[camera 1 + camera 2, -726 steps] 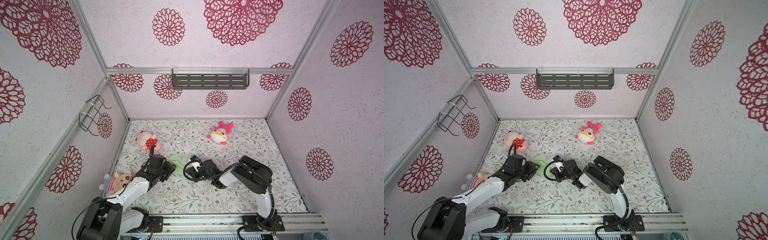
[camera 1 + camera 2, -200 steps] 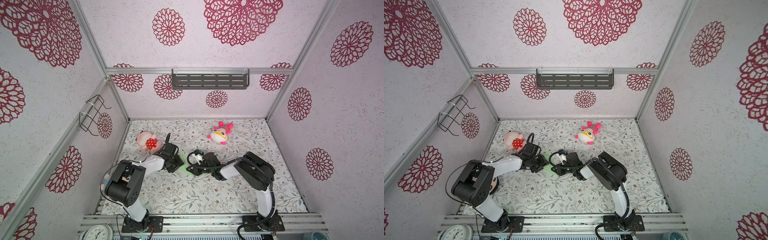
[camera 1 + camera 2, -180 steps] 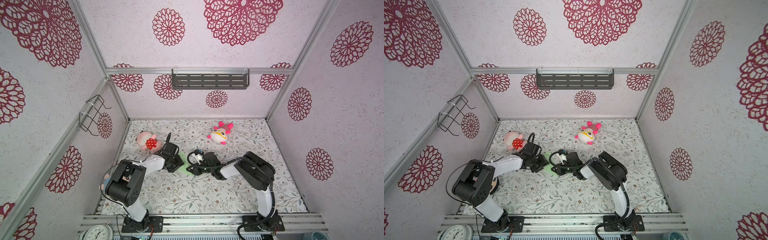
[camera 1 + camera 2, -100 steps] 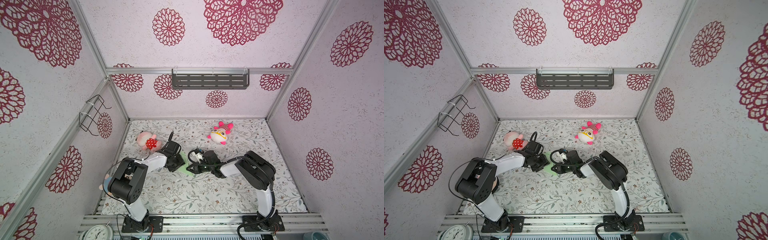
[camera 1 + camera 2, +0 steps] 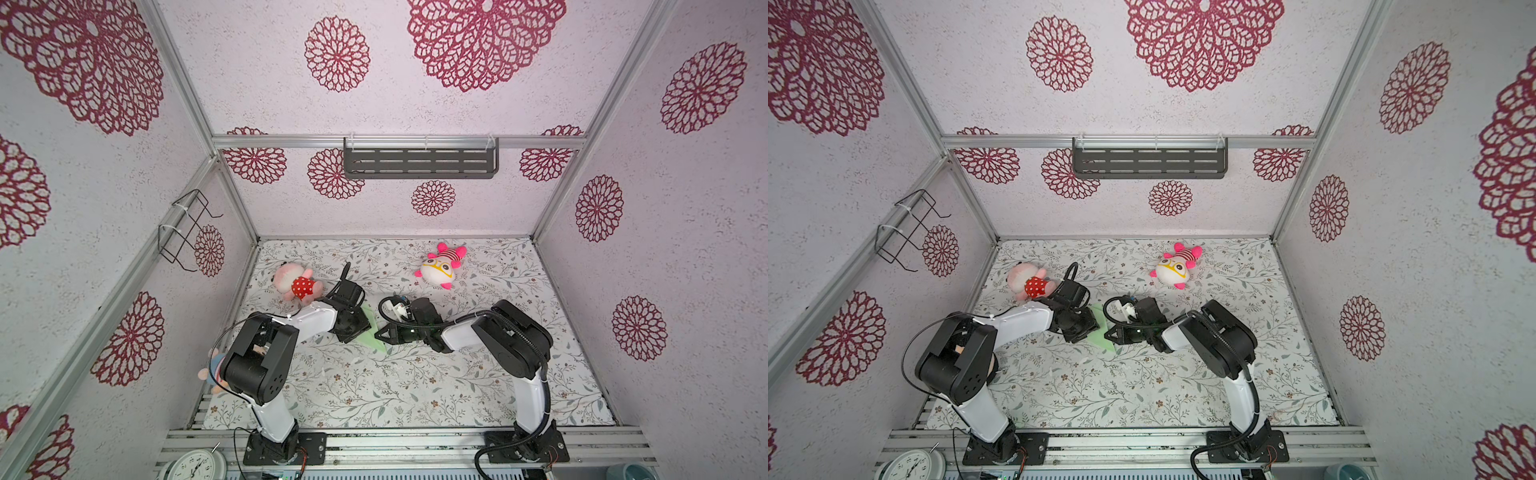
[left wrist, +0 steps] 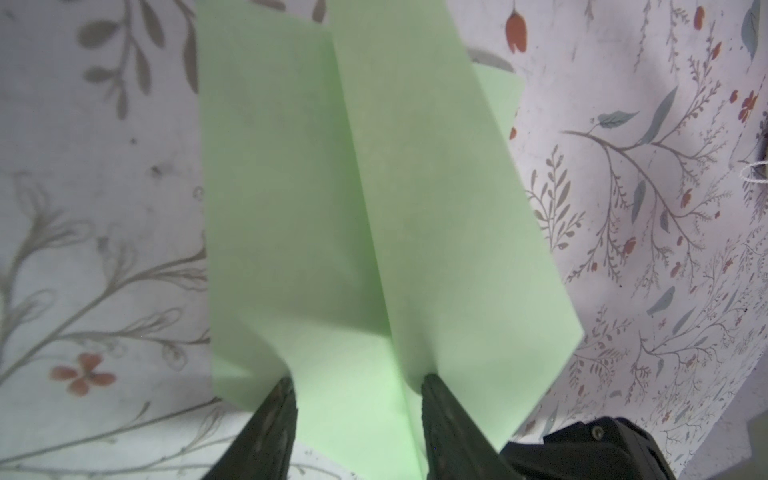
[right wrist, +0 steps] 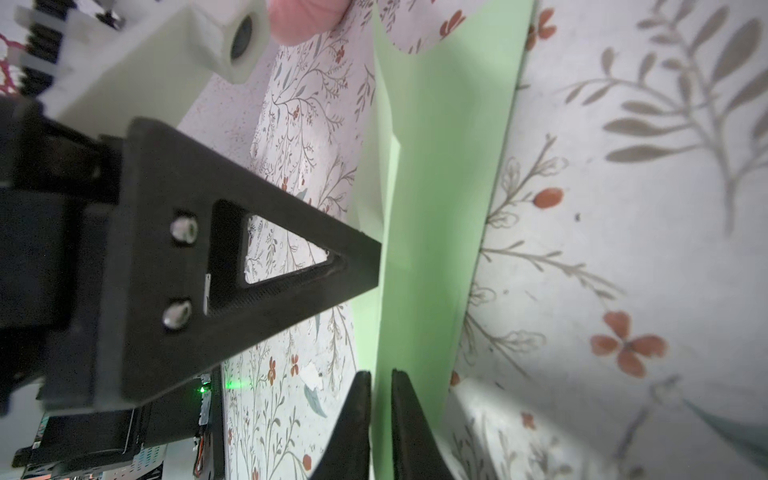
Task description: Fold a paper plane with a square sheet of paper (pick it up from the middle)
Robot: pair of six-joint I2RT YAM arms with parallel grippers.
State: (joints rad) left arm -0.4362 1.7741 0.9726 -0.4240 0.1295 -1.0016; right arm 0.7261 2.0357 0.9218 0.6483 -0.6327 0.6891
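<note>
Pale-green paper, both top views: the paper plane [image 5: 371,334] [image 5: 1101,333] lies on the floral mat [image 5: 374,395], between the left gripper [image 5: 356,328] and the right gripper [image 5: 381,334], which nearly meet over it.
Change: since a second ago the right gripper has crept toward the left one and its jaws are only slightly open. I judge this a pinch to set the centre fold.
Left wrist view: the left gripper [image 6: 357,380] has its jaws apart, tips bearing on the paper plane [image 6: 353,208] either side of its crease. Nothing is clamped.
Right wrist view: the right gripper [image 7: 379,374] has its jaws almost closed, with a paper layer between them.
Surroundings: a pink plush [image 5: 295,282] sits just behind the left gripper. A yellow-faced plush [image 5: 438,268] lies well beyond the right jaws.
Obstruction: nothing on the paper, but the grippers crowd each other.
</note>
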